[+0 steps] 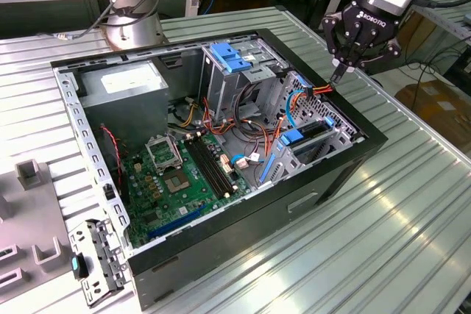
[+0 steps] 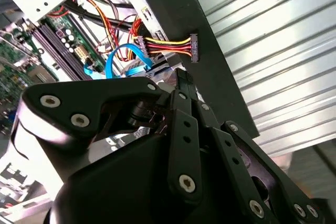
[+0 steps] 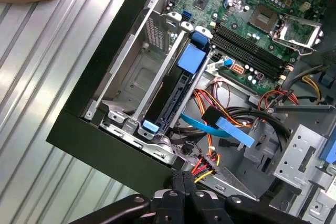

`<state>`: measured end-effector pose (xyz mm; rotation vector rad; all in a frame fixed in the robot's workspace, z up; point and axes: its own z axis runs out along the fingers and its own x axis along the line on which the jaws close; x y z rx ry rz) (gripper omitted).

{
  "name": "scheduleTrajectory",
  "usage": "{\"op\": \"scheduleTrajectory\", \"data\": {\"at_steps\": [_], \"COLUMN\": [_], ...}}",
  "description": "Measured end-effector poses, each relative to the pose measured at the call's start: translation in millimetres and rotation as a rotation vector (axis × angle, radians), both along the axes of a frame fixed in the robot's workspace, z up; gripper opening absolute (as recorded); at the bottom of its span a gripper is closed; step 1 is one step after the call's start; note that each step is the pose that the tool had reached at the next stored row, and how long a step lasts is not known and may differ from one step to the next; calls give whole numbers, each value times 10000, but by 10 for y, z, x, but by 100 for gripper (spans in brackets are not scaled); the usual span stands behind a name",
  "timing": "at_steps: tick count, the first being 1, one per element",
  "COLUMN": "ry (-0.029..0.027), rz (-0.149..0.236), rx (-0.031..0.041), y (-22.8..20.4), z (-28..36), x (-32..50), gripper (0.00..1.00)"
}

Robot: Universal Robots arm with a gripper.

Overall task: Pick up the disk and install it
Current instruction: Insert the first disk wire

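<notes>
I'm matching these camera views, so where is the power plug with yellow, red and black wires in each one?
Exterior view: the power plug sits at the black case rim toward the exterior view's right, just below the pincer.
Second wrist view: the power plug rests against that rim, beyond the pincer.
First wrist view: the power plug lies just inside the rim, near the pincer.
Shared landmark: the black case rim.
</notes>
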<state>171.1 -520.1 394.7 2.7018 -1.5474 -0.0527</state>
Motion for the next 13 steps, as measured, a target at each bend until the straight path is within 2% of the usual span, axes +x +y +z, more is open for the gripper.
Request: {"op": "scheduleTrajectory", "data": {"at_steps": [1,4,5,7,8,10,12,13], "ry": [-30,-96,-120,-181,-213,-281,-339,-353], "rz": [307,879,1003,1163,1238,1424,1853,2017], "rx": [-2,-5,-7,-16,-19,-31,-49,-57], "y": [0,0,2,10,15,28,38,41], "z": [-9,-27,-35,-49,-57,-75,-103,-112], "x": [0,0,0,2,3,5,6,6], "gripper": [11,11,17,17,24,24,25,31]}}
